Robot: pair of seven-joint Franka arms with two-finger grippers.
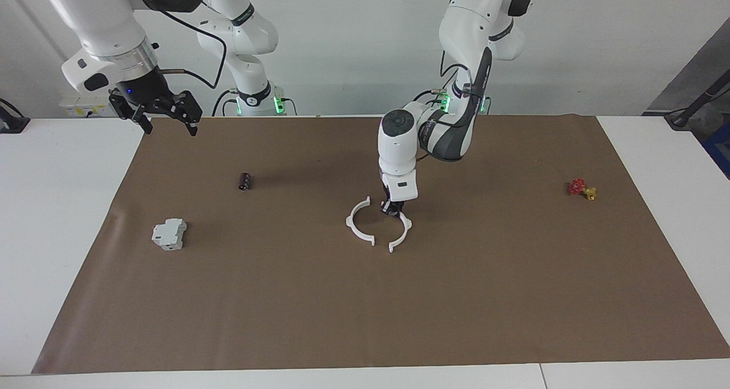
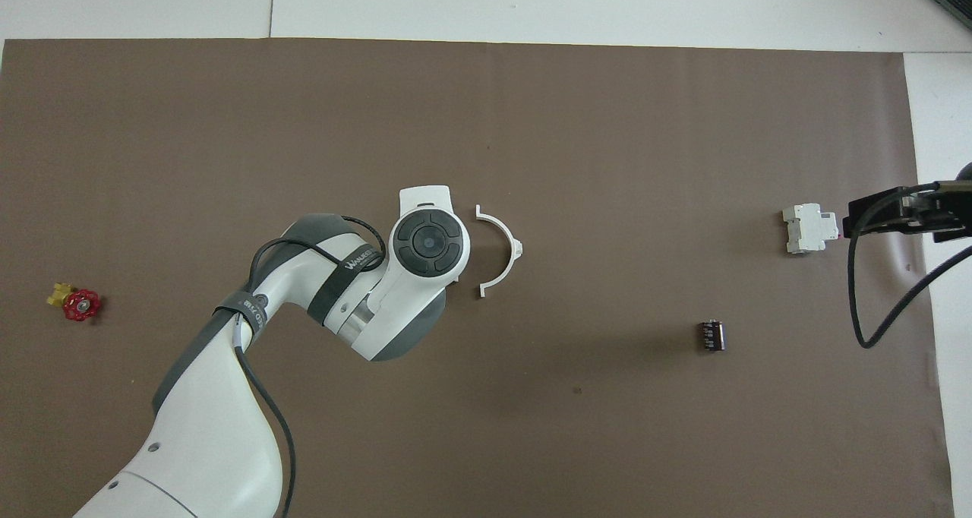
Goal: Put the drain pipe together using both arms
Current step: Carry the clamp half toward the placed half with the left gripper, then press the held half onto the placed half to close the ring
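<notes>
The drain pipe lies as two white half-rings at the middle of the brown mat, their open sides facing each other with a small gap between. One half-ring (image 1: 357, 225) lies free toward the right arm's end; it also shows in the overhead view (image 2: 504, 249). The other half-ring (image 1: 402, 233) lies beside it toward the left arm's end and is hidden under the arm in the overhead view. My left gripper (image 1: 392, 209) is down at this half-ring's end nearer the robots. My right gripper (image 1: 166, 125) is open and empty, raised over the mat's side, and waits; it also shows in the overhead view (image 2: 849, 218).
A grey-white boxy block (image 1: 169, 233) (image 2: 809, 228) and a small black cylinder (image 1: 244, 181) (image 2: 711, 336) lie toward the right arm's end. A red-and-yellow valve (image 1: 582, 189) (image 2: 76, 303) lies toward the left arm's end. The brown mat (image 1: 365, 320) covers the white table.
</notes>
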